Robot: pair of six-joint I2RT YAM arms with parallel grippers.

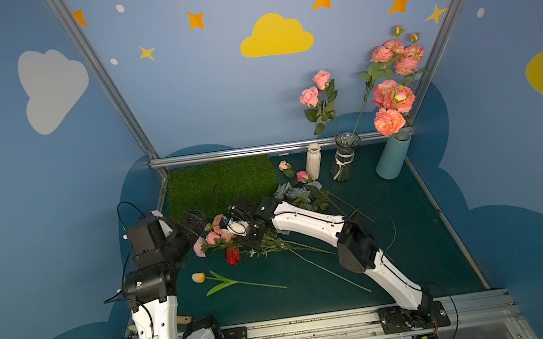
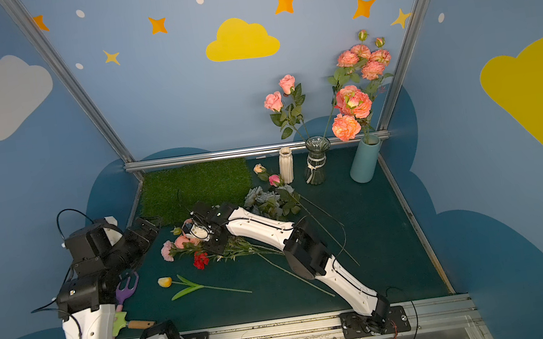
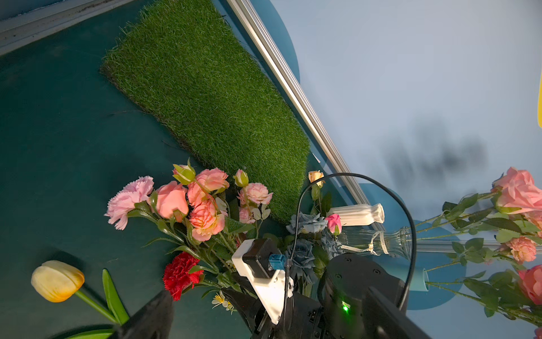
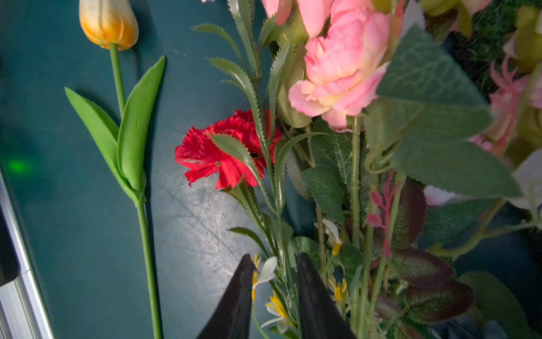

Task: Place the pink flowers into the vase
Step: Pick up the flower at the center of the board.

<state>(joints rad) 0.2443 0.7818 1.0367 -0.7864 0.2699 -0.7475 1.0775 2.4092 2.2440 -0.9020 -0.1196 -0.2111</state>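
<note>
Wrist view alone shows right tool (image 4: 275, 259) parted around pink flowers' (image 4: 343, 67) stems; left tool (image 1: 196, 221) spread.

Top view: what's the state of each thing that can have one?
Pink bunch: lying flat.
Glass vase: standing, holding pink roses.
Teal vase: standing, holding salmon blooms.
White vase: standing, empty.
Tulip: lying flat.
Left end effector: open.
Right end effector: partly open, at the pink bunch's stems.

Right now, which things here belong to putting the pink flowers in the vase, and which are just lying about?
Job: pink flowers, right hand, glass vase, blue vase, white vase.
Lying about: tulip, red carnation, grey-blue roses, grass mat, rake.
</note>
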